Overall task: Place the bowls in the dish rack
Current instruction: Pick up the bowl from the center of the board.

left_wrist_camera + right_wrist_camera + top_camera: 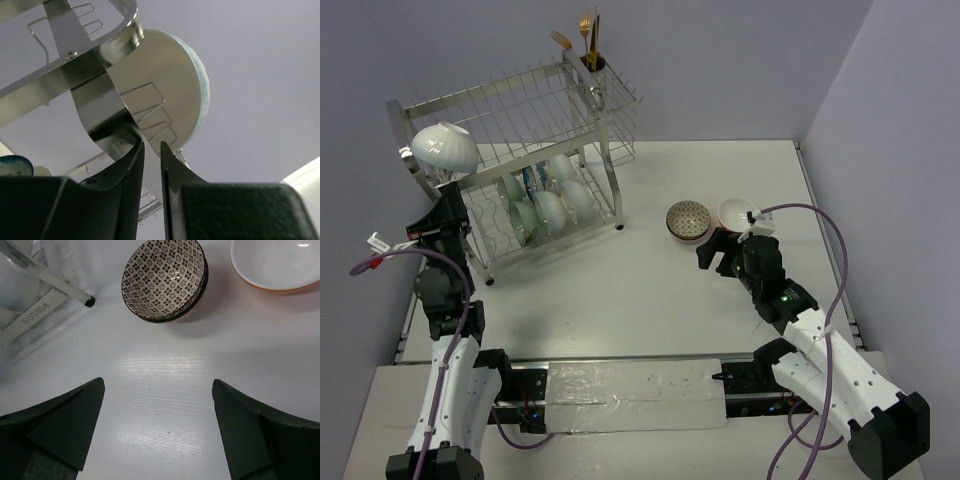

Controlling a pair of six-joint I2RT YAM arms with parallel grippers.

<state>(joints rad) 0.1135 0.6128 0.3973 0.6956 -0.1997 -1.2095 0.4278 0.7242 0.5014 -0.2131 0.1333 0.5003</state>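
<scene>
A white bowl (445,147) lies tilted on the top left corner of the silver dish rack (535,95). My left gripper (446,183) reaches up from just under it. In the left wrist view the bowl (197,85) looms over the rack's metal band (75,75), and the left gripper (151,146) is open by a narrow gap with a pale strip of the rack's metal showing in it. Several white bowls (555,205) stand in the lower tier. My right gripper (715,250) (159,390) is wide open and empty, short of a brown-patterned bowl (165,277) (686,218).
A white bowl with an orange outside (275,262) (738,211) sits just right of the patterned one. Gold cutlery (588,40) stands in the rack's back corner cup. A rack leg (89,301) touches down left of the patterned bowl. A side wall runs along the table's right edge.
</scene>
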